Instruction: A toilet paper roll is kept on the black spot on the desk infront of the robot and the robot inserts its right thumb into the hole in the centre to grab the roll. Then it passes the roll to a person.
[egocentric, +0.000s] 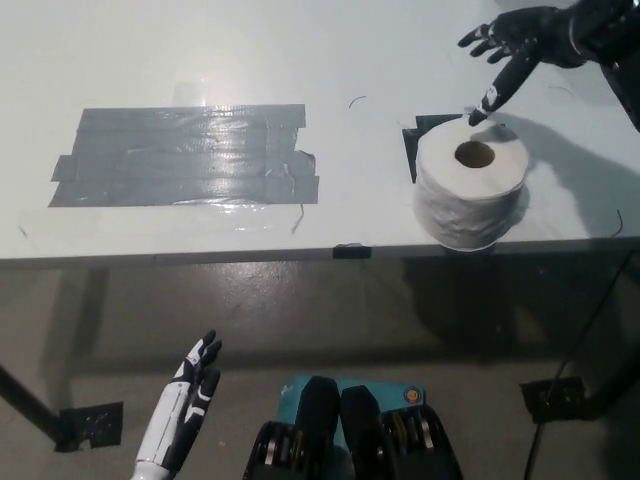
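Fingers of the right hand (520, 45) are spread apart and hold nothing; the hand hangs just behind the toilet paper roll (470, 190), with its thumb pointing down toward the far edge of the roll. I cannot tell if the thumb tip touches the paper. Standing upright with its hole facing up, the roll covers most of the black spot (422, 138), near the front edge of the desk (250, 60). Well to the left of the roll lies a grey tape patch (185, 155). Below the desk edge, far from the roll, the white left hand (195, 385) rests with its fingers a little apart.
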